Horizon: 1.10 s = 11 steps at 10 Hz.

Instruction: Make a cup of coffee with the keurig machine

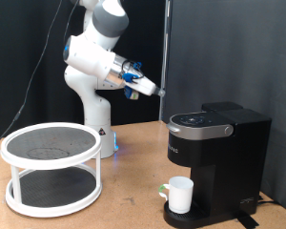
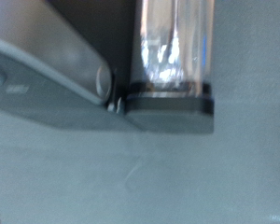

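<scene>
1. Locate the cup point(image 1: 180, 194) on the drip tray point(image 1: 186, 218) under the coffee machine point(image 1: 219, 143) spout.
2. Note the gripper point(image 1: 154, 91) hangs above the machine, toward the exterior view's left.
3. Treat its grip state as undetermined.

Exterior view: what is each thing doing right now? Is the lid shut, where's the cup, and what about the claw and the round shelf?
keurig machine: lid down, shut.
cup: upright on the machine's drip tray, under the spout; its inside can't be seen.
claw: up in the air above and to the left of the machine, holding nothing visible.
round two-tier shelf: standing on the table, nothing on it.
</scene>
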### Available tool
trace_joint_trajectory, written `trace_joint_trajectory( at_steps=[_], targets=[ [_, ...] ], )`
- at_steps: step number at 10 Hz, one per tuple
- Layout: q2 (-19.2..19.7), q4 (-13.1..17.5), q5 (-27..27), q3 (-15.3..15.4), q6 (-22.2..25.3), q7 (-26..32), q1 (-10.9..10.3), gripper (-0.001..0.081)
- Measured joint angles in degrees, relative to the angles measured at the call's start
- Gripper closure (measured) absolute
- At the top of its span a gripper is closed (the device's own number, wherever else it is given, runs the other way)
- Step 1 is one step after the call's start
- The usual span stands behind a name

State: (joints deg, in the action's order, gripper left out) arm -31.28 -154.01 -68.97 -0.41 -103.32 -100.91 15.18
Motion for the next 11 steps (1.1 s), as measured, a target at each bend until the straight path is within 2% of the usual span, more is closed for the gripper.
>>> trace_joint_trajectory(
  at_steps=[3,5,6,8,9,11],
  targets=[
    [-4.11,1.36,1.94,-1.30,2.67,-5.05,0.99,0.0072],
    [-4.84,1.50,2.67,-1.39,3.30,-6.01,1.28,0.0072],
    [-4.83,1.64,0.18,-1.39,3.20,-4.55,1.11,0.0072],
    [-4.85,4.02,-4.91,-0.76,0.73,2.42,0.48,0.0072],
    [-4.82,5.82,-3.11,0.41,-1.18,4.49,0.50,0.0072],
    [-4.04,11.20,9.17,3.59,-1.85,3.02,0.96,0.0072]
  ],
)
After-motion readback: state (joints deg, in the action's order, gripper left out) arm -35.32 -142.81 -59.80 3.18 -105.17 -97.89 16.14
